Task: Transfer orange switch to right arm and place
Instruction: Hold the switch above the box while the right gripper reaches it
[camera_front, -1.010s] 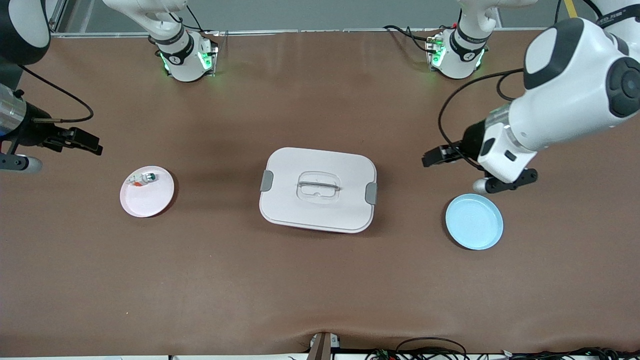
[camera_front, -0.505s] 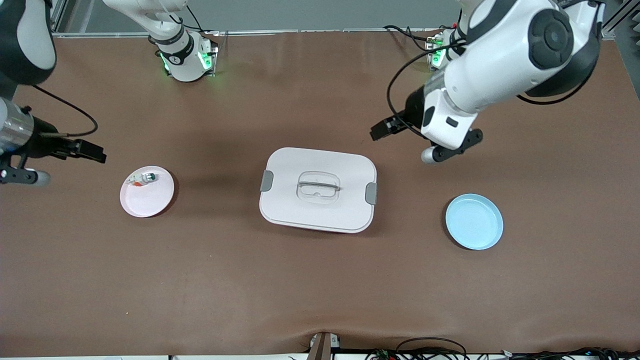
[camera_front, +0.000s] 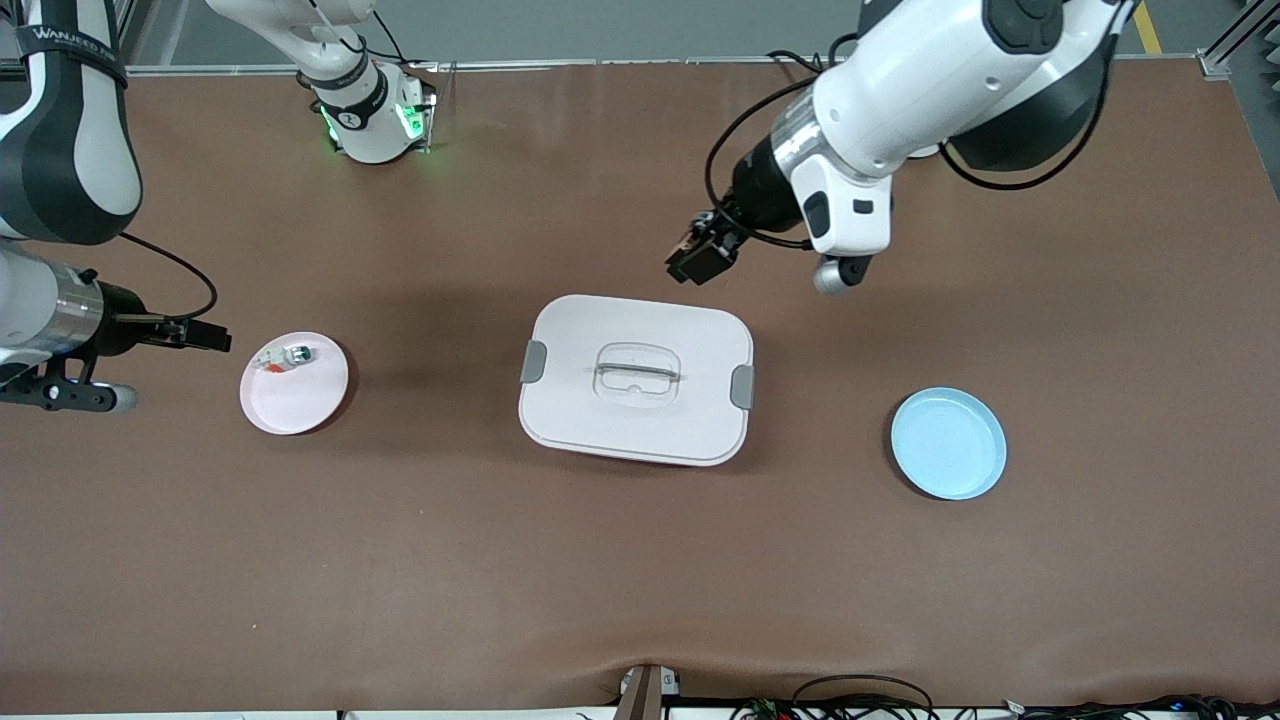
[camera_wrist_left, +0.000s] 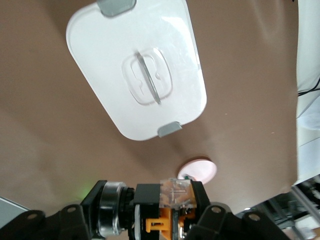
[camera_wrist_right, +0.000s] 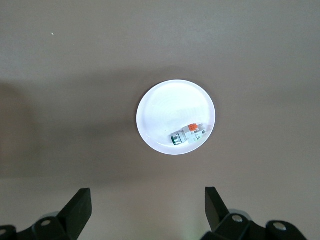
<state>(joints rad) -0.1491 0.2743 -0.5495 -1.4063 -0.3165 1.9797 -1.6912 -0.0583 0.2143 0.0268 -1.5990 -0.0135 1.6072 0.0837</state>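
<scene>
My left gripper (camera_front: 694, 258) is shut on the orange switch (camera_front: 703, 248), a small black boxy part with an orange centre. It holds the switch in the air over the table, just beside the edge of the white lidded box (camera_front: 700, 420). In the left wrist view the switch (camera_wrist_left: 152, 194) sits between the jaws of the left gripper (camera_wrist_left: 167, 216), with the box (camera_wrist_left: 100, 60) below. My right gripper (camera_front: 214, 338) is open and empty, beside the pink plate (camera_front: 290, 405). In the right wrist view its fingers (camera_wrist_right: 80, 206) stand wide apart with the pink plate beyond them.
The pink plate (camera_wrist_right: 160, 110) holds a small white-green part with an orange-red tip (camera_wrist_right: 189, 134), also seen in the front view (camera_front: 288, 357). A pale blue plate (camera_front: 948, 443) lies toward the left arm's end of the table. The box has a clear handle (camera_front: 637, 374).
My left arm has swung with the switch from beside the blue plate to the edge of the white box. My right gripper has moved closer to the pink plate.
</scene>
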